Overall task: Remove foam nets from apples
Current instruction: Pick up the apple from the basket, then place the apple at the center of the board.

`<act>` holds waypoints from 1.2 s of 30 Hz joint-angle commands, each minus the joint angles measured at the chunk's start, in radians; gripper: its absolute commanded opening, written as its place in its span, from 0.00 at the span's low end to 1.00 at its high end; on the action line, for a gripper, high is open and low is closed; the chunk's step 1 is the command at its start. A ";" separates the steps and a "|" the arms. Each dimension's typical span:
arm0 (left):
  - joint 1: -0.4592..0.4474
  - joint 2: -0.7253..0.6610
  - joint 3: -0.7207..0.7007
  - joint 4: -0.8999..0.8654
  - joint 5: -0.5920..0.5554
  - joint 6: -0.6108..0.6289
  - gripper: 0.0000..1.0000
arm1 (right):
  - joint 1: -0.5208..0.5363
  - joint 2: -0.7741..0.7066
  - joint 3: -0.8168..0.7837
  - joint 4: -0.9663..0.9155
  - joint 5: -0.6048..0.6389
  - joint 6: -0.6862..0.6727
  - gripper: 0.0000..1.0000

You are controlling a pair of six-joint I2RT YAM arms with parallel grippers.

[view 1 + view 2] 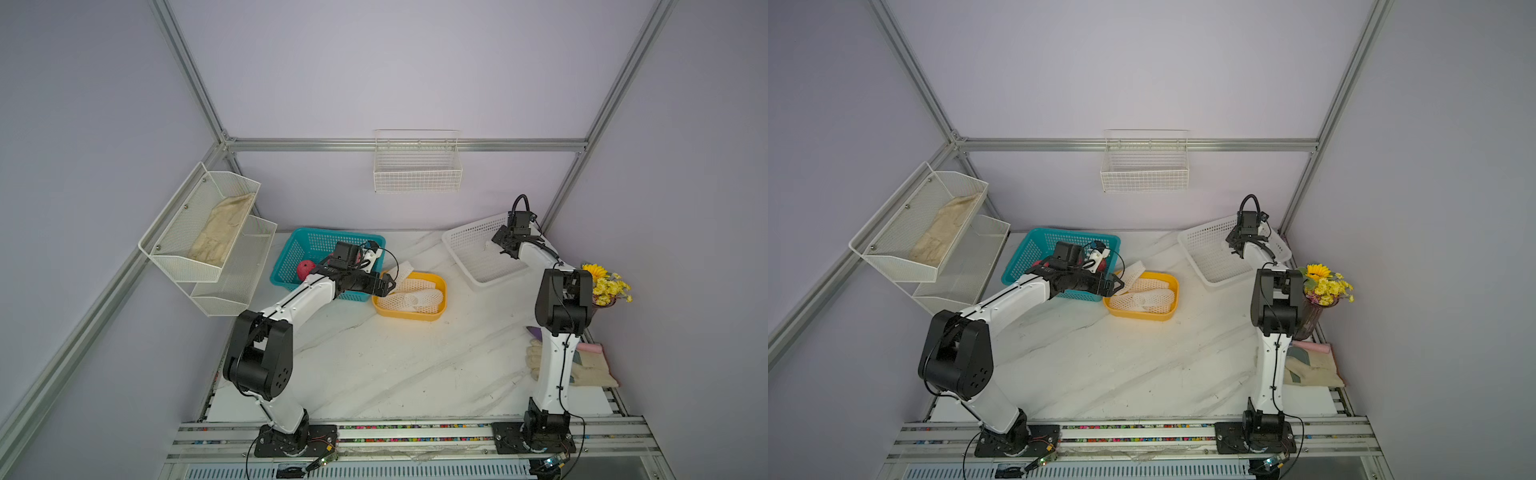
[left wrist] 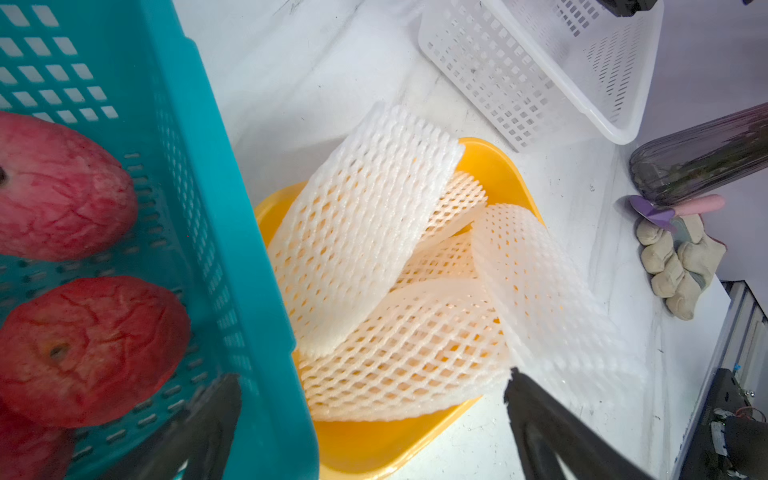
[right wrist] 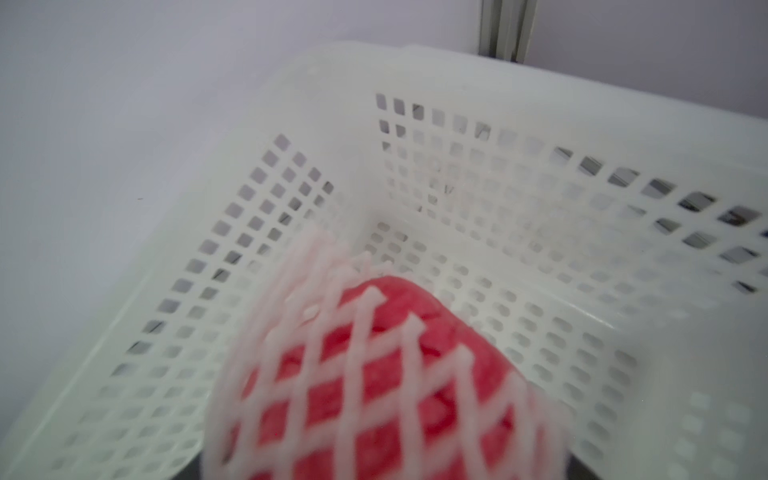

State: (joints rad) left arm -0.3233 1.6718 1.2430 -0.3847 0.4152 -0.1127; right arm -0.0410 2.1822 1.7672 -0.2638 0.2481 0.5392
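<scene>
Setting: robotics lab test cell | Enclosure: aluminium frame (image 1: 407, 144) around plain lilac walls (image 1: 415, 62) | Rig: left arm (image 1: 299, 301) and right arm (image 1: 555, 365) bolted to a slotted rail (image 1: 415, 434) along the near edge of the table (image 1: 395, 365) | Props: wire basket (image 1: 417, 174) on back wall, flowers (image 1: 609, 284) at the table's right edge

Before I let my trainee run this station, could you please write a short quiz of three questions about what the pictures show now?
1. Where do the bare apples lie? A) on the tabletop B) in the teal basket C) on the wall shelf
2. True or false: the left gripper is shut.
3. What covers the apple in the white plastic basket?
Key: 1 B. 2 False: its jaws stand open, by the yellow tray of empty foam nets. 3 A foam net.
</scene>
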 commanded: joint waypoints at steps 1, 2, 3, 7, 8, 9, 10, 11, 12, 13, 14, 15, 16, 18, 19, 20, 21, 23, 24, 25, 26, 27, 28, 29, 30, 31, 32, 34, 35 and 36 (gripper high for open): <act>-0.007 -0.090 -0.044 0.020 0.001 0.018 1.00 | 0.038 -0.086 -0.085 0.101 0.034 0.019 0.66; -0.007 -0.101 -0.051 0.021 0.000 0.021 1.00 | 0.048 -0.103 -0.101 0.101 0.038 0.020 0.66; -0.008 -0.112 -0.060 0.021 0.000 0.024 1.00 | 0.060 -0.122 -0.120 0.102 0.043 0.021 0.66; -0.011 -0.148 -0.090 0.024 -0.001 0.038 1.00 | 0.121 -0.212 -0.194 0.094 0.085 0.031 0.66; -0.013 -0.158 -0.096 0.024 -0.001 0.043 1.00 | 0.137 -0.237 -0.215 0.090 0.095 0.039 0.66; -0.014 -0.168 -0.103 0.026 -0.002 0.045 1.00 | 0.157 -0.273 -0.247 0.082 0.102 0.054 0.66; -0.016 -0.178 -0.109 0.026 -0.002 0.046 1.00 | 0.169 -0.296 -0.271 0.075 0.106 0.064 0.66; -0.017 -0.187 -0.115 0.026 0.000 0.049 1.00 | 0.190 -0.335 -0.301 0.048 0.121 0.086 0.67; -0.020 -0.196 -0.121 0.026 -0.001 0.051 1.00 | 0.209 -0.375 -0.327 0.025 0.133 0.100 0.67; -0.023 -0.205 -0.128 0.026 -0.001 0.053 1.00 | 0.226 -0.410 -0.356 0.008 0.140 0.110 0.67; -0.026 -0.216 -0.134 0.026 -0.001 0.055 1.00 | 0.251 -0.449 -0.387 -0.014 0.152 0.120 0.67; -0.031 -0.226 -0.143 0.025 -0.001 0.056 1.00 | 0.276 -0.487 -0.415 -0.041 0.155 0.131 0.67; -0.036 -0.235 -0.149 0.026 0.000 0.056 1.00 | 0.295 -0.517 -0.435 -0.079 0.157 0.147 0.67; -0.051 -0.249 -0.164 0.026 -0.001 0.058 1.00 | 0.343 -0.587 -0.492 -0.155 0.166 0.190 0.67; -0.059 -0.267 -0.171 0.026 -0.001 0.058 1.00 | 0.365 -0.619 -0.522 -0.181 0.170 0.210 0.67; -0.067 -0.294 -0.180 0.026 -0.007 0.059 1.00 | 0.389 -0.652 -0.552 -0.220 0.173 0.234 0.67; -0.077 -0.306 -0.191 0.025 -0.012 0.059 1.00 | 0.412 -0.683 -0.577 -0.259 0.176 0.264 0.67; -0.094 -0.332 -0.212 0.024 -0.024 0.059 1.00 | 0.453 -0.731 -0.630 -0.311 0.170 0.319 0.67; -0.102 -0.347 -0.224 0.022 -0.030 0.057 1.00 | 0.477 -0.750 -0.652 -0.345 0.169 0.353 0.67; -0.109 -0.362 -0.237 0.023 -0.036 0.055 1.00 | 0.498 -0.765 -0.671 -0.367 0.168 0.374 0.67; -0.116 -0.379 -0.253 0.023 -0.043 0.051 1.00 | 0.521 -0.779 -0.691 -0.390 0.168 0.392 0.67; -0.122 -0.397 -0.268 0.021 -0.049 0.046 1.00 | 0.541 -0.791 -0.706 -0.414 0.173 0.415 0.67; -0.127 -0.413 -0.284 0.024 -0.051 0.044 1.00 | 0.559 -0.800 -0.723 -0.427 0.174 0.439 0.68; -0.131 -0.431 -0.300 0.023 -0.057 0.041 1.00 | 0.578 -0.807 -0.749 -0.427 0.162 0.454 0.68; -0.139 -0.447 -0.317 0.023 -0.065 0.041 1.00 | 0.597 -0.806 -0.770 -0.435 0.156 0.479 0.68; -0.144 -0.461 -0.331 0.024 -0.068 0.041 1.00 | 0.607 -0.806 -0.786 -0.432 0.145 0.492 0.68; -0.151 -0.473 -0.345 0.023 -0.069 0.045 1.00 | 0.611 -0.806 -0.805 -0.433 0.130 0.520 0.69; -0.171 -0.489 -0.379 0.041 -0.080 0.073 1.00 | 0.610 -0.833 -0.824 -0.409 0.112 0.530 0.69; -0.186 -0.495 -0.394 0.050 -0.096 0.089 1.00 | 0.610 -0.831 -0.822 -0.405 0.108 0.513 0.69; -0.200 -0.497 -0.402 0.054 -0.107 0.102 1.00 | 0.610 -0.818 -0.810 -0.416 0.100 0.499 0.69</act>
State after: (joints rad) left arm -0.4934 1.2011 0.8917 -0.3744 0.3412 -0.0620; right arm 0.5701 1.3899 0.9436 -0.6666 0.3599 0.9909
